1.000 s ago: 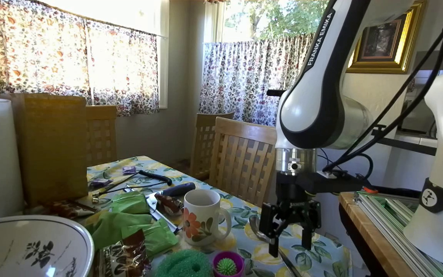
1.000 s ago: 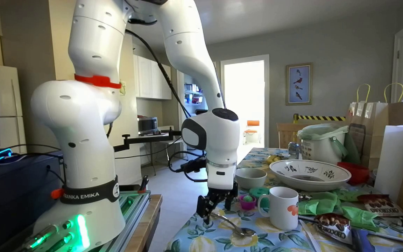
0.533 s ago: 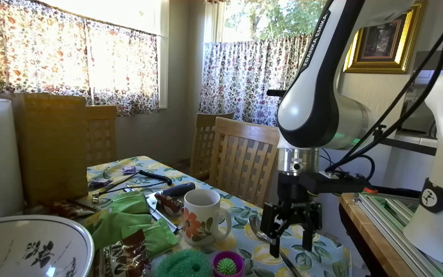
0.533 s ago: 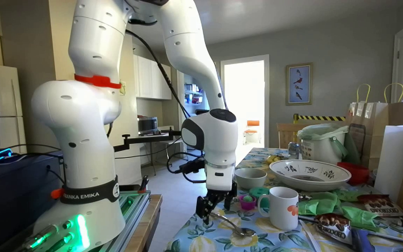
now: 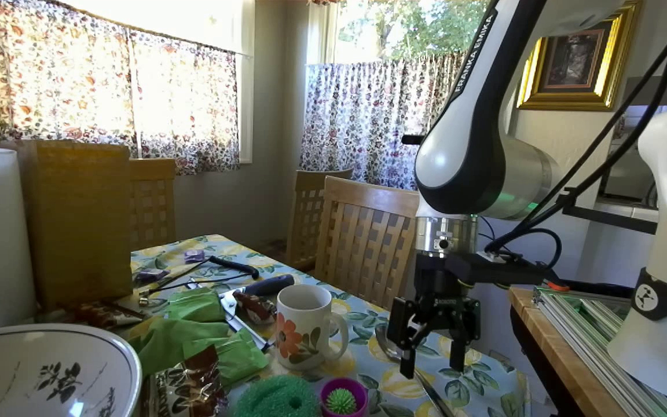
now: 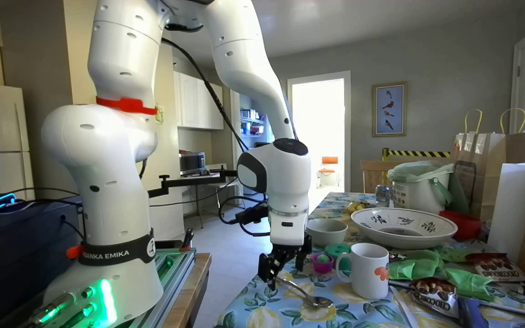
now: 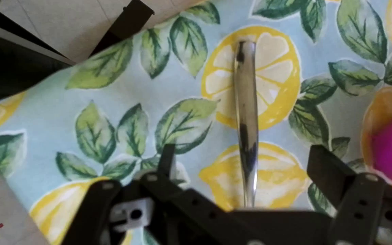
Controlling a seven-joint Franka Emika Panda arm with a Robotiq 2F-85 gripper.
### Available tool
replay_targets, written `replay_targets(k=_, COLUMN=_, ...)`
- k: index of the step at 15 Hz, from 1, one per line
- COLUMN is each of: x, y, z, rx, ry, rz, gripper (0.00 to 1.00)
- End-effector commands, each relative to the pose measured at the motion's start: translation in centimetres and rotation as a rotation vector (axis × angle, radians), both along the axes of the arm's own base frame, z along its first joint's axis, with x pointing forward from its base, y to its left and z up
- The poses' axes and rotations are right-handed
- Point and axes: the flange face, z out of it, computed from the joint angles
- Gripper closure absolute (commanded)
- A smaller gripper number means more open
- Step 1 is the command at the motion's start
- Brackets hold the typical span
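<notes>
My gripper (image 7: pixel 244 156) is open and empty above a flower-and-lemon tablecloth (image 7: pixel 182 85). It also shows in both exterior views (image 5: pixel 432 365) (image 6: pixel 285 274). A silver spoon lies on the cloth. In the wrist view its handle (image 7: pixel 247 102) runs between the two fingers, apart from both, and its bowl is hidden behind the gripper's body. In the exterior views I see the spoon's handle (image 5: pixel 433 397) and its bowl (image 6: pixel 321 301). A pink cup with a spiky green thing in it (image 7: pixel 388 149) stands to the right of the gripper in the wrist view.
A white flowered mug (image 6: pixel 371 271) stands near the spoon. A green spongy thing (image 5: pixel 275 397) sits beside the pink cup. A grey bowl (image 6: pixel 328 234), a large patterned bowl (image 6: pixel 381 238), green wrappers (image 5: pixel 194 341) and snack packets (image 6: pixel 435 296) lie farther along the table.
The gripper has shifted slightly sideways and risen a little above the cloth. It stays open. The spoon and the other things have not moved.
</notes>
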Motion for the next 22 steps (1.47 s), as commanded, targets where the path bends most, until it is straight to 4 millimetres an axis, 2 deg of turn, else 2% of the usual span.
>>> replay_targets(k=1, x=0.43, y=-1.29, z=1.06, rx=0.021, ry=-0.033, rz=-0.029, gripper=0.0)
replay_targets(k=3, x=0.48, y=-1.54, z=1.2, rx=0.023, ry=-0.038, rz=-0.038, gripper=0.0)
replay_targets(k=4, x=0.48, y=-1.57, z=1.24, rx=0.026, ry=-0.039, rz=-0.041, gripper=0.07)
replay_targets(k=5, x=0.46, y=-1.57, z=1.22, rx=0.026, ry=-0.039, rz=-0.042, gripper=0.07)
replay_targets(k=6, x=0.43, y=-1.56, z=1.2, rx=0.027, ry=-0.039, rz=-0.043, gripper=0.17)
replay_targets(k=7, x=0.36, y=-1.48, z=1.09, rx=0.029, ry=-0.036, rz=-0.043, gripper=0.17)
replay_targets(k=8, x=0.33, y=-1.44, z=1.09, rx=0.03, ry=-0.037, rz=-0.045, gripper=0.32)
replay_targets(k=9, x=0.29, y=-1.38, z=1.05, rx=0.032, ry=-0.035, rz=-0.045, gripper=0.26)
replay_targets(k=10, x=0.26, y=-1.31, z=1.02, rx=0.035, ry=-0.034, rz=-0.044, gripper=0.27)
replay_targets(k=11, x=0.23, y=-1.27, z=0.98, rx=0.037, ry=-0.032, rz=-0.045, gripper=0.35)
replay_targets(k=12, x=0.19, y=-1.21, z=0.96, rx=0.041, ry=-0.031, rz=-0.045, gripper=0.32)
replay_targets(k=14, x=0.09, y=-1.17, z=0.87, rx=0.045, ry=-0.03, rz=-0.047, gripper=0.32)
replay_targets(k=17, x=-0.11, y=-1.11, z=0.69, rx=0.057, ry=-0.029, rz=-0.044, gripper=0.4)
replay_targets(k=18, x=-0.18, y=-1.1, z=0.62, rx=0.06, ry=-0.028, rz=-0.042, gripper=0.39)
replay_targets(k=19, x=-0.26, y=-1.1, z=0.54, rx=0.065, ry=-0.026, rz=-0.044, gripper=0.45)
replay_targets(k=20, x=-0.33, y=-1.05, z=0.47, rx=0.071, ry=-0.025, rz=-0.04, gripper=0.41)
replay_targets(k=22, x=-0.42, y=-0.98, z=0.43, rx=0.084, ry=-0.025, rz=-0.036, gripper=0.44)
